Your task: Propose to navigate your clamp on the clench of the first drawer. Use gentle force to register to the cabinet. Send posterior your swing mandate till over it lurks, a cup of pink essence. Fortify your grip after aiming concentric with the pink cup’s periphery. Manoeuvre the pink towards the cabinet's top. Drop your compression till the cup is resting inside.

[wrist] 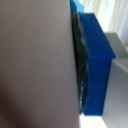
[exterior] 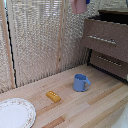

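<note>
The pink cup hangs at the upper edge of the exterior view, a pale pink mug cut off by the frame, just left of the cabinet's top. In the wrist view the hand pinches the cup's wall against a blue fingertip. The first drawer stands pulled out. A blue mug stands on the wooden surface.
</note>
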You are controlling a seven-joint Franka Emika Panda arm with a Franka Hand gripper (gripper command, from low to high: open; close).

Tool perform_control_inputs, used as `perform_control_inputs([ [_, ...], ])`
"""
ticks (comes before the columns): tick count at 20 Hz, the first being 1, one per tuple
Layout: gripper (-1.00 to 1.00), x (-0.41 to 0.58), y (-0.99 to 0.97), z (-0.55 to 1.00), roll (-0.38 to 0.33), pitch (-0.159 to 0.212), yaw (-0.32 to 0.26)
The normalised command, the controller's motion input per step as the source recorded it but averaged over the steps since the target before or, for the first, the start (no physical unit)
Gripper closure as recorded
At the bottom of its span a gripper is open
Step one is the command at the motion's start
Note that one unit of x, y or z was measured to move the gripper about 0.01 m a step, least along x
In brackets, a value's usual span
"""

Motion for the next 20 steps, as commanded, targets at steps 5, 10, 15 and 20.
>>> perform_control_inputs([
  [5,1.00,0.110,-1.00,0.85,0.092,-0.066,0.000],
  [10,1.00,0.005,-0.95,0.58,0.131,-0.054,0.000],
  [15,1.00,-0.127,-0.73,0.11,0.142,-0.002,-0.073],
  [20,1.00,-0.120,-0.51,-0.09,0.103,0.021,-0.148],
])
